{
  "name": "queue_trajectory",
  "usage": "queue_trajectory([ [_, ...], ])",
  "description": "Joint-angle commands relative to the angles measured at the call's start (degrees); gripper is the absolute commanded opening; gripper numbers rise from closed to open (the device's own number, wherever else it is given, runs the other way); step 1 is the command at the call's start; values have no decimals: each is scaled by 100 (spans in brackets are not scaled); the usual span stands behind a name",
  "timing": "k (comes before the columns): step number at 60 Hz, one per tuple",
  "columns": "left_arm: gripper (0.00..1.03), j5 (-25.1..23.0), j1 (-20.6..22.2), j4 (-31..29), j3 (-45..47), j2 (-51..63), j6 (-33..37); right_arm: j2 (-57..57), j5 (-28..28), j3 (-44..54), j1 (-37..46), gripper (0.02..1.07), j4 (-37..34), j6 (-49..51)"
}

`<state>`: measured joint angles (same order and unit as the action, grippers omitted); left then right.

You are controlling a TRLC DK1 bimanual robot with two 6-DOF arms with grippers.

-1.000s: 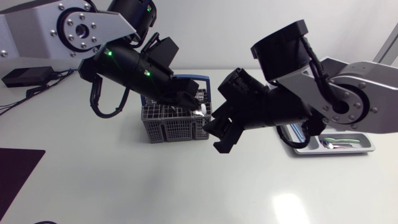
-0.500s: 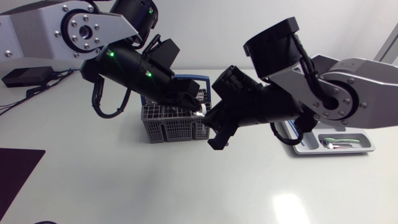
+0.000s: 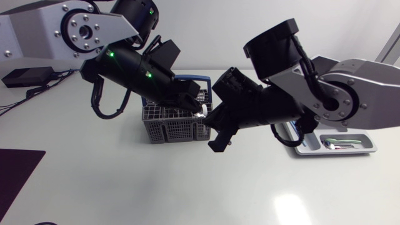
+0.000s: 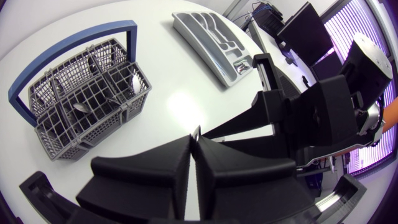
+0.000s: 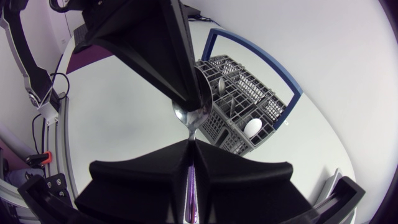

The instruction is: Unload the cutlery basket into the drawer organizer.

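Spoon, gripped at both ends at the edge of the cutlery basket.
The left gripper is clamped on the spoon's bowl and the right gripper on its handle. The two meet tip to tip at the basket's side facing the drawer organizer. The basket is grey mesh with a blue handle and has other spoons standing in its compartments. The organizer lies well apart from the basket, with some cutlery in it.

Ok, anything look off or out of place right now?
Nothing spilled or tipped: the cutlery basket stands upright, the drawer organizer lies flat. One oddity: the left gripper and right gripper both clamp one spoon in mid-air near the basket, left on its bowl, right on its handle.
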<state>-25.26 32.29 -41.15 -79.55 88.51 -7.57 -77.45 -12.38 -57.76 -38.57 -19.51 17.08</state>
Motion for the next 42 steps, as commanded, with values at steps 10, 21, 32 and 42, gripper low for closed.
queue_trajectory([
  [10, 50, -129, -127, -8, -263, -203, -113, -7, -221, 89, -54, 8, -115, -38],
  [21, 63, -129, -285, 10, -474, -282, -139, 72, -282, 239, -46, 8, -176, 23],
  [32, 64, -111, -672, 10, -658, -317, -148, 257, -441, 388, 121, 8, -387, 234],
  [42, 64, 100, -935, 1, -623, -317, -60, 450, -933, 441, 719, 8, -791, 674],
])
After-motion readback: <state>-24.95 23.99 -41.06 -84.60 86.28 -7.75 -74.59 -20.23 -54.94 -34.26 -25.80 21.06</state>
